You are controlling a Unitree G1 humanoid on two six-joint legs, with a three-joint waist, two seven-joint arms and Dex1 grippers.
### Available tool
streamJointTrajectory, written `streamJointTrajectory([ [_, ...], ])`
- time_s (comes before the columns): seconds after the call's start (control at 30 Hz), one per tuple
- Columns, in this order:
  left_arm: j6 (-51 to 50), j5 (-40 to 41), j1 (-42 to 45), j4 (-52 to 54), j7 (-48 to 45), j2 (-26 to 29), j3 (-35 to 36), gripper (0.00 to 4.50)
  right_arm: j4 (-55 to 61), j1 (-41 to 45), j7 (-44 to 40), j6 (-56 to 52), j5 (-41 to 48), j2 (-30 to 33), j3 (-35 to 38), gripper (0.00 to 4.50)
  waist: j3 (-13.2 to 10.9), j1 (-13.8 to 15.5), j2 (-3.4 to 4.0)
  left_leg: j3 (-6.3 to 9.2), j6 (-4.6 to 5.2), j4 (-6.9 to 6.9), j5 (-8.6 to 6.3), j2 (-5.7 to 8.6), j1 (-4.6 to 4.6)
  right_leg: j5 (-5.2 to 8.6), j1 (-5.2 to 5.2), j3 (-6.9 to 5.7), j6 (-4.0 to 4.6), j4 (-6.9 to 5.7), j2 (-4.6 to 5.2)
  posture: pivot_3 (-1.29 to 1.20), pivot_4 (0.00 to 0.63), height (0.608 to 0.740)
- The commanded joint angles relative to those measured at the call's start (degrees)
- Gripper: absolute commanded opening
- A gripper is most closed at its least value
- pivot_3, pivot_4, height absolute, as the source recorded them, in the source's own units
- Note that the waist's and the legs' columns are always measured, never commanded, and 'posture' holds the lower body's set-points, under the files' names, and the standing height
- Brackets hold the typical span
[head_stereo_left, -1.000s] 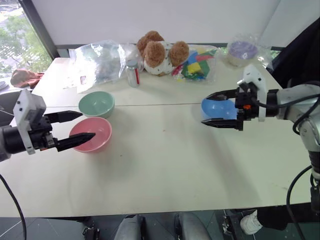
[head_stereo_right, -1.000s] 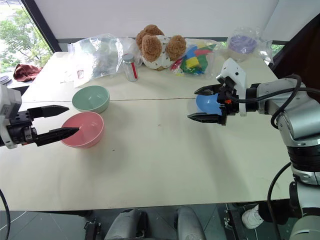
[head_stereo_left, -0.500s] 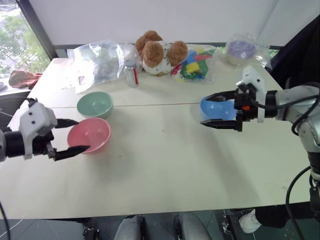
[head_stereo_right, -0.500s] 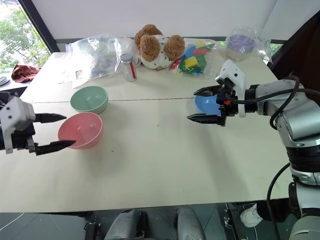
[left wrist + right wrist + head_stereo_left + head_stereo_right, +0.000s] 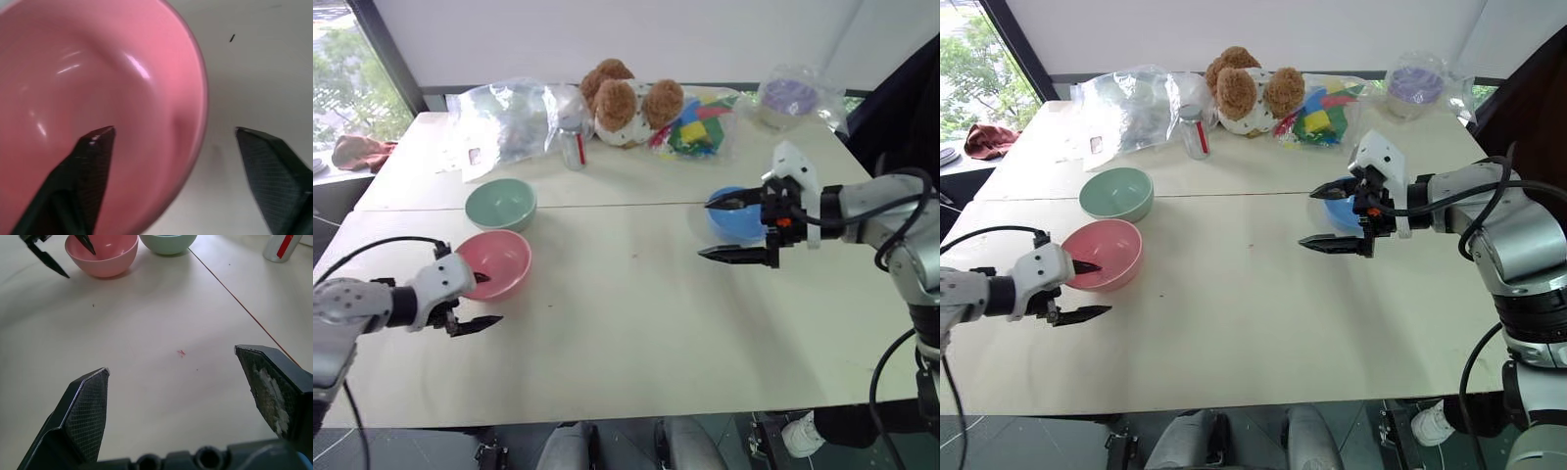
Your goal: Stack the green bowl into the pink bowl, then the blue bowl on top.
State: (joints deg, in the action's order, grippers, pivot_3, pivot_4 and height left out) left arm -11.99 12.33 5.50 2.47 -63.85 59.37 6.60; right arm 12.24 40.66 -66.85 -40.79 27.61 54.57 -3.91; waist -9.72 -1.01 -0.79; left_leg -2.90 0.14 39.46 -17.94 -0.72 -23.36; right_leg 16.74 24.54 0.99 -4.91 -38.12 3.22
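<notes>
pink bowl (image 5: 98, 88) rim — between open left pincer (image 5: 171, 142)

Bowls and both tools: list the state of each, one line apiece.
pink bowl: upright on the table, empty, left tool's fingers straddle its near rim.
green bowl: upright, empty, not yet stacked.
blue bowl: upright on the table behind the right tool, not held.
left tool: open, one finger inside the pink bowl, one outside.
right tool: open, holding nothing.
</notes>
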Motion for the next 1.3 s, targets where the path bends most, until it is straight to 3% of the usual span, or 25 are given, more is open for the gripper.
streamJointTrajectory([
  [0.03, 0.84, 1.37, 2.56, 1.29, -2.32, 0.25, -0.12, 2.17, 1.98, -0.46, 0.24, -0.32, 0.85, 0.92, 2.56, 4.50, 0.00, 0.00, 0.00, -0.02, 0.01, 0.00, 0.00, 0.00, 0.00, 0.00, 0.00, 0.00, 0.00, 0.00, 0.00, 0.00, 0.150, 0.740],
  [0.17, -2.49, 5.35, 6.34, 5.65, -6.76, 1.00, -1.24, 0.06, 2.40, -1.73, 0.61, -0.50, 0.94, 1.82, 3.58, 4.50, 0.00, 0.18, 0.00, 0.00, 0.01, 0.00, 0.00, 0.00, 0.00, 0.00, 0.00, -0.02, 0.00, -0.01, 0.00, 0.00, 0.150, 0.740],
  [0.33, -9.51, 9.63, 19.39, 11.33, -13.05, -2.42, -9.68, 0.06, 1.96, -1.93, 1.06, -0.18, 0.53, 2.04, 4.07, 4.50, 0.00, 0.48, 0.00, 0.03, 0.02, 0.16, -0.01, 0.02, -0.03, 0.00, -0.07, -0.07, -0.01, -0.05, -0.01, 0.00, 0.150, 0.740],
  [0.47, -6.54, 4.94, 30.23, 6.95, -15.98, -9.30, -18.89, 0.06, 2.08, -2.05, 1.50, -0.09, 0.44, 2.09, 4.35, 4.50, 0.01, 0.40, 0.01, 0.02, 0.12, 0.45, -0.06, 0.03, -0.05, -0.01, -0.14, -0.05, -0.03, -0.15, -0.11, 0.00, 0.150, 0.740],
  [0.67, 8.95, -6.96, 40.17, -7.59, -19.31, -20.33, -31.59, 0.06, 4.54, -4.29, 2.56, -1.45, 1.35, 3.38, 6.58, 4.50, 0.00, 0.42, 0.01, -0.01, 0.13, 0.59, -0.06, -0.02, -0.03, -0.03, -0.17, 0.01, -0.05, -0.22, -0.43, 0.00, 0.150, 0.740],
  [0.87, 18.80, -12.91, 42.39, -14.87, -19.54, -24.05, -34.83, 0.06, 6.99, -6.51, 3.99, -3.19, 2.46, 4.17, 8.53, 4.50, 0.00, 0.40, 0.01, 0.00, 0.13, 0.57, -0.06, -0.11, -0.05, -0.02, -0.10, 0.08, -0.05, -0.21, -0.49, 0.00, 0.150, 0.740],
  [0.97, 18.56, -13.09, 42.94, -15.58, -19.54, -24.83, -34.38, 1.09, 7.52, -6.83, 4.47, -3.60, 2.81, 4.18, 8.76, 4.50, 0.00, 0.38, 0.01, -0.01, 0.13, 0.64, -0.06, -0.11, -0.05, -0.02, -0.13, 0.10, -0.05, -0.26, -0.46, 0.00, 0.150, 0.740],
  [1.17, 11.35, -7.14, 43.71, -10.07, -21.10, -24.31, -29.45, 4.20, 6.91, -5.84, 4.61, -3.31, 2.68, 3.76, 7.84, 4.50, 0.00, 0.38, 0.01, 0.03, 0.14, 0.63, -0.06, -0.12, -0.06, -0.03, -0.13, 0.09, -0.06, -0.26, -0.45, 0.00, 0.150, 0.740],
  [1.2, 9.92, -6.31, 43.74, -9.05, -20.95, -24.10, -28.51, 4.45, 6.75, -5.61, 4.58, -3.21, 2.63, 3.68, 7.66, 4.50, 0.00, 0.38, 0.01, 0.04, 0.14, 0.63, -0.06, -0.12, -0.06, -0.03, -0.12, 0.09, -0.06, -0.26, -0.44, 0.00, 0.150, 0.740],
  [1.3, 4.94, -3.26, 44.34, -5.21, -20.07, -21.89, -24.09, 4.45, 6.19, -4.72, 4.29, -2.76, 2.44, 3.28, 6.88, 4.50, 0.00, 0.31, 0.01, 0.04, 0.13, 0.63, -0.06, -0.13, -0.06, -0.03, -0.12, 0.09, -0.06, -0.26, -0.40, 0.00, 0.150, 0.740],
])
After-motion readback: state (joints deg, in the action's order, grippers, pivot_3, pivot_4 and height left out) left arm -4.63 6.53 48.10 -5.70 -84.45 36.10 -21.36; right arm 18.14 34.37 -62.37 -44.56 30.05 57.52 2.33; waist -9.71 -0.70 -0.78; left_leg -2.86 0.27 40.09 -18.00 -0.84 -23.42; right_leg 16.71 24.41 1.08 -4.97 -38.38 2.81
